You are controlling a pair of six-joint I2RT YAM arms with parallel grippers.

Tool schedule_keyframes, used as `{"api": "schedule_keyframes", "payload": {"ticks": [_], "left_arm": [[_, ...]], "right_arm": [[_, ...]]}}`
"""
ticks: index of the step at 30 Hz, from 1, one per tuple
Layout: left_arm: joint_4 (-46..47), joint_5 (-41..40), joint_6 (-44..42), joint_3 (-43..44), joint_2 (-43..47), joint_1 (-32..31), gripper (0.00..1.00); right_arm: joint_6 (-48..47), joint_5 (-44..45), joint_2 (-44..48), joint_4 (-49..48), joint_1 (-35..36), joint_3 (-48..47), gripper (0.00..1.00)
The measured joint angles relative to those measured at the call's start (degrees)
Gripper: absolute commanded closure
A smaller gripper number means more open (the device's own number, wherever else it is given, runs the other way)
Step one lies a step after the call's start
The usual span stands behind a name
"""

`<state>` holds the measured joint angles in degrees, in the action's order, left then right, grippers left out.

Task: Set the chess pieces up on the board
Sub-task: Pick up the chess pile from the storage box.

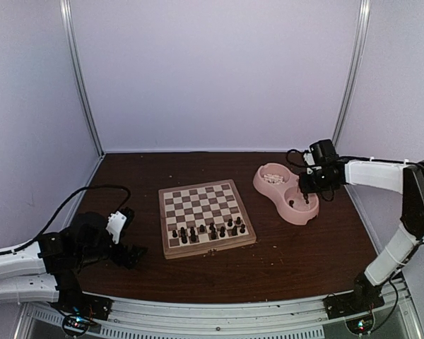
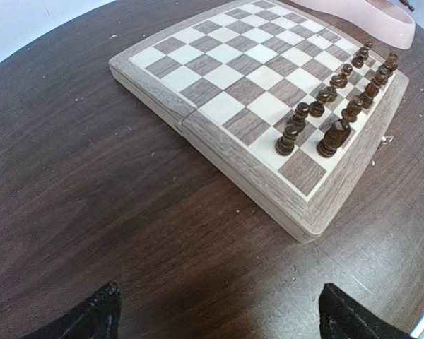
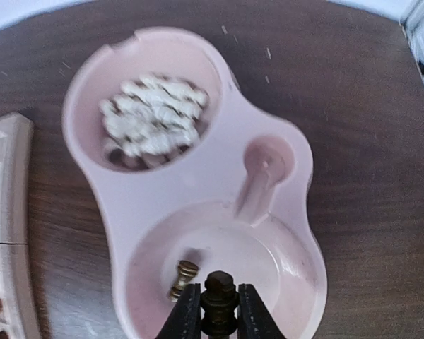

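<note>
Board (image 1: 198, 201) lies flat on the dark table (image 1: 127, 183). Its far rows are bare, and the two rows at its near edge carry dark chess pieces (image 1: 205, 229) (gaps likely, count not legible).

Pink double bowl (image 1: 279, 189) sits just right of the board, not touching it. The compartment nearer the board holds a heap of cream-white pieces (image 3: 155, 123).

Left gripper (image 2: 219, 314) hangs low left of the board, jaws wide, nothing between them.

Right gripper (image 3: 219, 311) is lifting above the compartment farther from the board, jaws narrow and pinched on an upright dark piece (image 3: 219, 286). A second dark piece (image 3: 184, 277) lies tipped below it, on the board side.

Step in hand, as judged: picking a dark piece from the bowl. Next move calls for finishing the lift clear of the bowl wall, then a carry to a free square in the board's near rows. The piece should go down upright without nudging its neighbours.
</note>
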<state>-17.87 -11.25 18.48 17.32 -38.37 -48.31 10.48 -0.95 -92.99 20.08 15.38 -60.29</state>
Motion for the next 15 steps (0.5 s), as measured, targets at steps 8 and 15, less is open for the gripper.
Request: {"api": "schedule_keyframes", "payload": {"ticks": [8, 15], "left_arm": [[0.3, 0.2, 0.0, 0.0, -1.4, 0.0, 0.02], [-0.2, 2.5, 2.7, 1.2, -1.3, 0.0, 0.13]], "right_arm": [[-1.3, -18.1, 17.0, -15.5, 0.0, 9.0, 0.82], [1.6, -34.5, 23.6, -23.9, 0.0, 14.1, 0.84]]}}
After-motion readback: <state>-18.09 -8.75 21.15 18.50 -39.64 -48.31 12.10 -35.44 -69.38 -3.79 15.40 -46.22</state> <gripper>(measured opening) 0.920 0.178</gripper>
